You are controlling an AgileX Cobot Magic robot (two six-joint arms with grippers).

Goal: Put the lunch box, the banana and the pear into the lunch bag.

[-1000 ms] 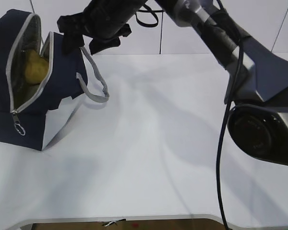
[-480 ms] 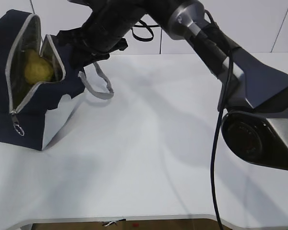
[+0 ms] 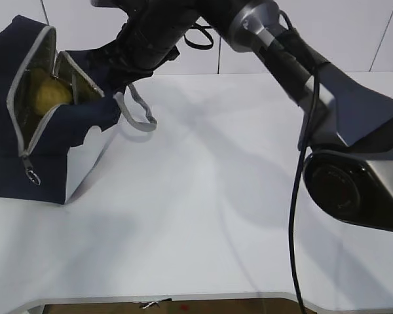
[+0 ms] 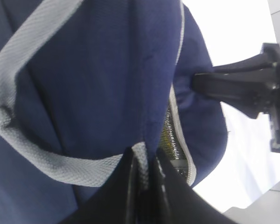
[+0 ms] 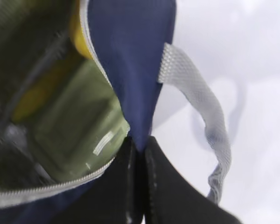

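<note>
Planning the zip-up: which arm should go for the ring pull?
Neither is free, but probably right. The left gripper pinches the lunch bag at its grey strap; the right gripper pinches only the flap edge, and the ring pull faces the open table.

Lunch bag (image 3: 39,150) at table (image 3: 216,216) far left, mouth open toward me. Pear (image 3: 49,95) inside, upper part. I see right arm (image 3: 281,52) crossing from right, above table, to bag's flap.
</note>
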